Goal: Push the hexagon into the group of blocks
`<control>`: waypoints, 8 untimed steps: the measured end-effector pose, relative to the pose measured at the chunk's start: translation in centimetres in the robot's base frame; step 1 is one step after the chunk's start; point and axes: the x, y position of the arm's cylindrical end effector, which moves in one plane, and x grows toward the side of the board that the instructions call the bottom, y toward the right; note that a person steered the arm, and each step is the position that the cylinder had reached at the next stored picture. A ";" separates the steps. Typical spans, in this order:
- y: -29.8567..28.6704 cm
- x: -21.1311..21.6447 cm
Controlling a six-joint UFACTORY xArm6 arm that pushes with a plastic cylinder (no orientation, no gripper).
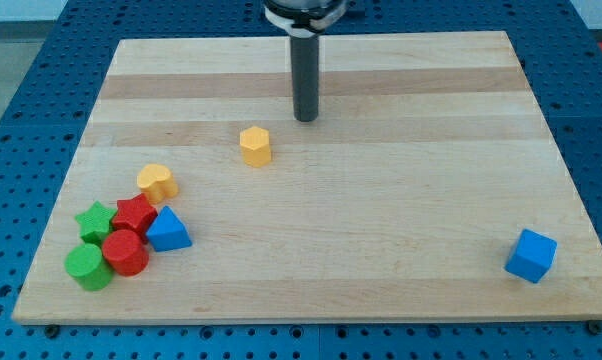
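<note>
A yellow hexagon block (pixel 255 145) sits alone on the wooden board (pixel 381 250), left of centre. My tip (pixel 306 119) stands up and to the right of it, a short gap away, not touching. The group of blocks lies at the lower left: a yellow heart (pixel 157 182), a red star (pixel 134 214), a green star (pixel 95 220), a blue triangle (pixel 168 230), a red cylinder (pixel 126 252) and a green cylinder (pixel 87 267). They are packed close together.
A blue cube (pixel 531 255) sits alone near the board's lower right corner. The board lies on a blue perforated table (pixel 41 60).
</note>
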 end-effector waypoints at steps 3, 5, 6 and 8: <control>-6.0 4.4; -8.8 6.3; -8.5 5.6; -4.9 7.7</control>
